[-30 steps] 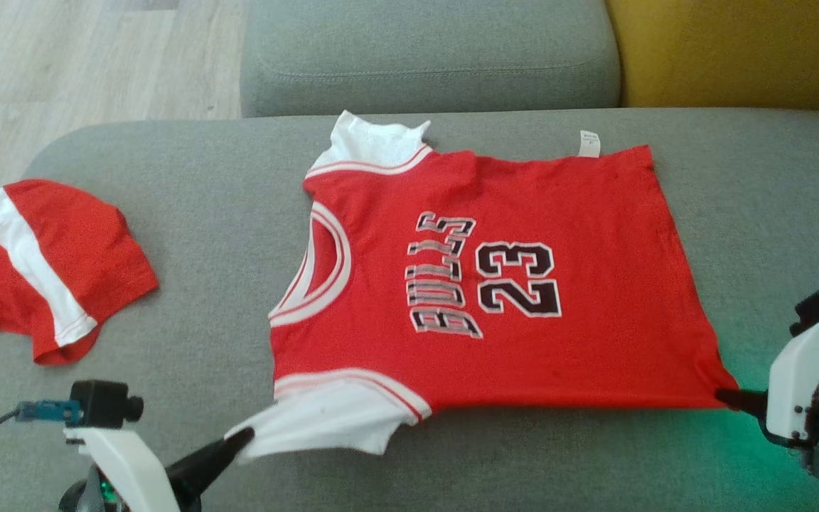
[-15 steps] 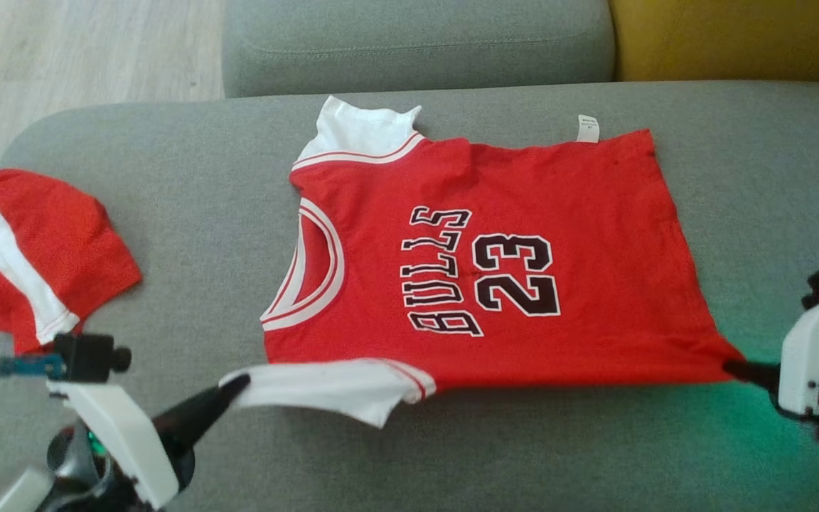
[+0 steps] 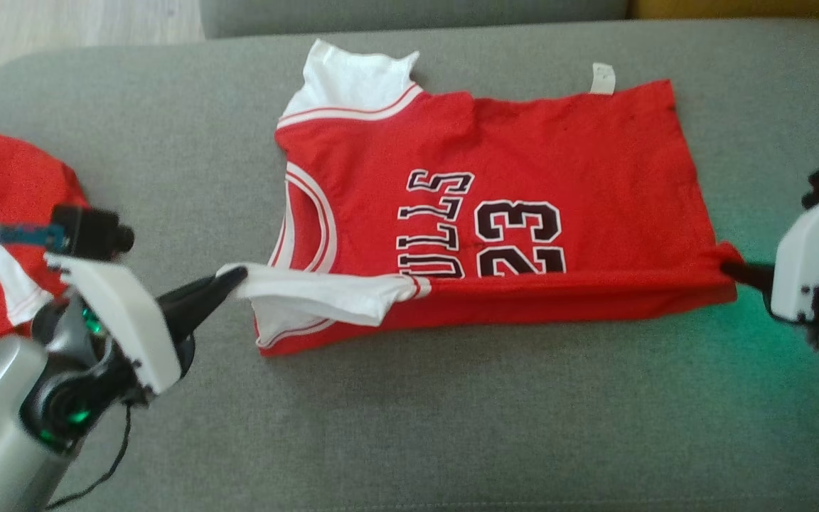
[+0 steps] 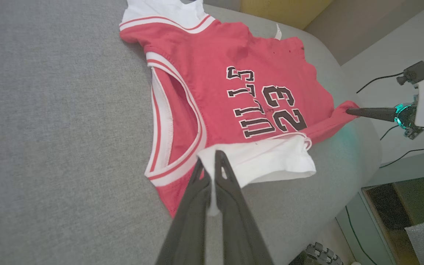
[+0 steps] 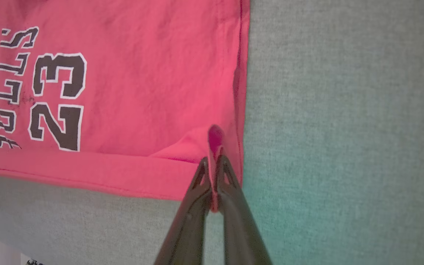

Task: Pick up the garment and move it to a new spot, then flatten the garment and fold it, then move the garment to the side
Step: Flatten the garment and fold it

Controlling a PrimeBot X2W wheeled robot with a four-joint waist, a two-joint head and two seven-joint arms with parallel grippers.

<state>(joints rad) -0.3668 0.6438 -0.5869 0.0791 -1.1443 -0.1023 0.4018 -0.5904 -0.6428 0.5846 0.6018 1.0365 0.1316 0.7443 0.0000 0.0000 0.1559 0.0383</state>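
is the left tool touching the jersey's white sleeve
Touching. The left wrist view shows the white sleeve of the jersey pinched inside the shut left tool.

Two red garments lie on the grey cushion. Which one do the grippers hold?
The red jersey printed BULLS 23, pinched by left gripper and right gripper; the red garment with a white stripe lies apart, untouched.

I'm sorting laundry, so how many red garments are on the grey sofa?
2: the red Bulls 23 jersey in the middle, and a red-and-white garment at the head view's left edge, partly cropped.
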